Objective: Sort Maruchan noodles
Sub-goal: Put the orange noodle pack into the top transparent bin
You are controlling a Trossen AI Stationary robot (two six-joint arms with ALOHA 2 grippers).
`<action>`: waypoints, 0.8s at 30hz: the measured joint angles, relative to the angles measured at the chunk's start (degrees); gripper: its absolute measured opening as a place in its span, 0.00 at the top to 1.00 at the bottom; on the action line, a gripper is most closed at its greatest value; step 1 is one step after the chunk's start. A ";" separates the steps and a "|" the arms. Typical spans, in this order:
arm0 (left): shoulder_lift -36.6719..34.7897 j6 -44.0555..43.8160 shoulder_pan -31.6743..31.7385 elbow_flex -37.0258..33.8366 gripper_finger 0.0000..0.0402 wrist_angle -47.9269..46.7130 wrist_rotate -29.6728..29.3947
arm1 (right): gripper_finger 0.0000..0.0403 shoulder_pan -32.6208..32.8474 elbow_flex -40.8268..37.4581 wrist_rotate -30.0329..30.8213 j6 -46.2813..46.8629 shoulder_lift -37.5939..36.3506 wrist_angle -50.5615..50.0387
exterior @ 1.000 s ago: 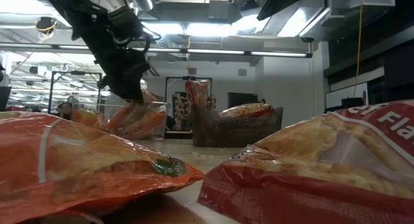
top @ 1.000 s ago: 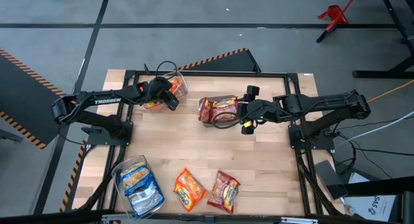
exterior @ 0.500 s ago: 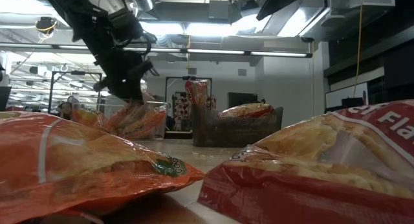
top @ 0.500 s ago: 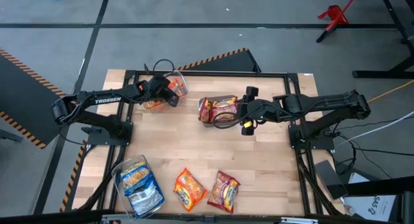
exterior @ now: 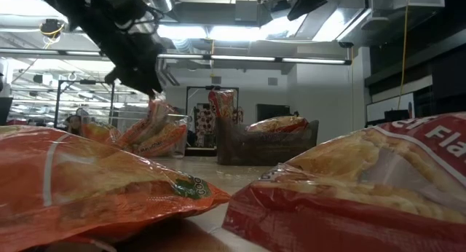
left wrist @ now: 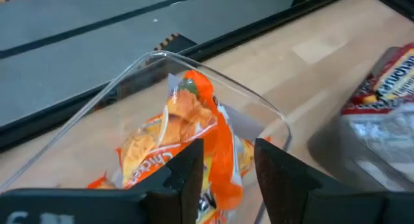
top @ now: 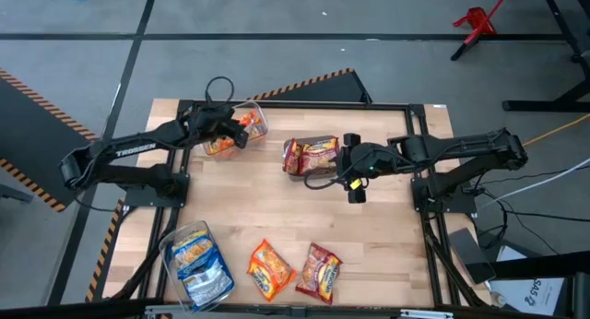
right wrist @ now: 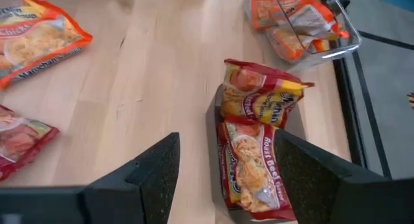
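High view: the left gripper (top: 232, 127) had risen above the clear bin (top: 255, 117), leaving the orange packet (top: 224, 146) inside.

Left wrist view: its fingers (left wrist: 186, 175) stood slightly apart, holding nothing.

Right wrist view: the right gripper (right wrist: 223, 175), open and empty, hovered by the red packets (right wrist: 253, 146); one more orange was sorted.

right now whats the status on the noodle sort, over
Left gripper open above the bin of orange packets. Right gripper open, empty, beside the red packets. Two loose packets wait at the near edge; nothing in the way.
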 joint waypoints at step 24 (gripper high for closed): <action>-19.38 -12.10 -15.93 0.07 0.60 12.73 14.57 | 0.42 9.27 -18.26 -21.25 0.50 23.53 74.50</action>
